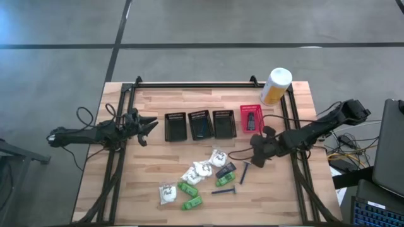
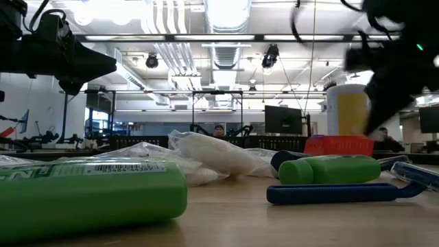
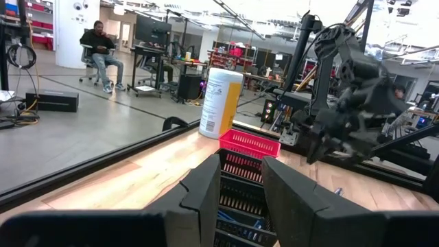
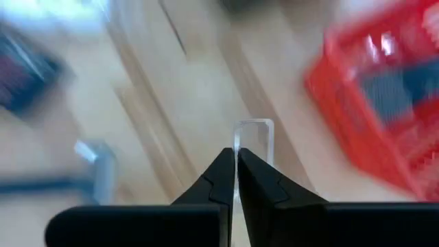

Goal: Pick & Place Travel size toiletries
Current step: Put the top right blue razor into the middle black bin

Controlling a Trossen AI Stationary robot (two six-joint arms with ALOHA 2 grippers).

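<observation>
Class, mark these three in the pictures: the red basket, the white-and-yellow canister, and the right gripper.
red basket [image 1: 243, 120]: high view, on its left rim.
white-and-yellow canister [image 1: 276, 86]: high view, middle of its body.
right gripper [image 4: 236, 165]: right wrist view, between its fingertips, pinching a clear strip.

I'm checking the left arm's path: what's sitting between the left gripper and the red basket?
In the high view, three black baskets stand in a row between the left gripper and the red basket; the middle one holds something blue.
</observation>
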